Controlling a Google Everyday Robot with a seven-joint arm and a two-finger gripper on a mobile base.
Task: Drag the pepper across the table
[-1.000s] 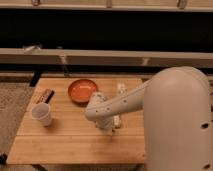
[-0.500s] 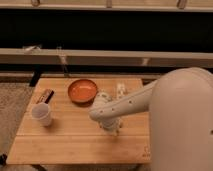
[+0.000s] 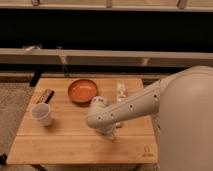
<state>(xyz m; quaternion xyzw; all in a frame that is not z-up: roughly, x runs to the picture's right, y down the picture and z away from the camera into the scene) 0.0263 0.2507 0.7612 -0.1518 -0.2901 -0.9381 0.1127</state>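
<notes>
Reaching down over the light wooden plank-top table (image 3: pixel 60 142), the white arm's gripper (image 3: pixel 111 134) sits nearer than the round orange bowl (image 3: pixel 82 91) — bare planks lie toward the near edge. Left of that bowl: a white cup (image 3: pixel 42 113), a dark brown bar (image 3: pixel 45 96). The pepper is hidden.

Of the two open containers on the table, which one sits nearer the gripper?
The orange bowl; the white cup stands farther left of the gripper, which is just above the table.
</notes>
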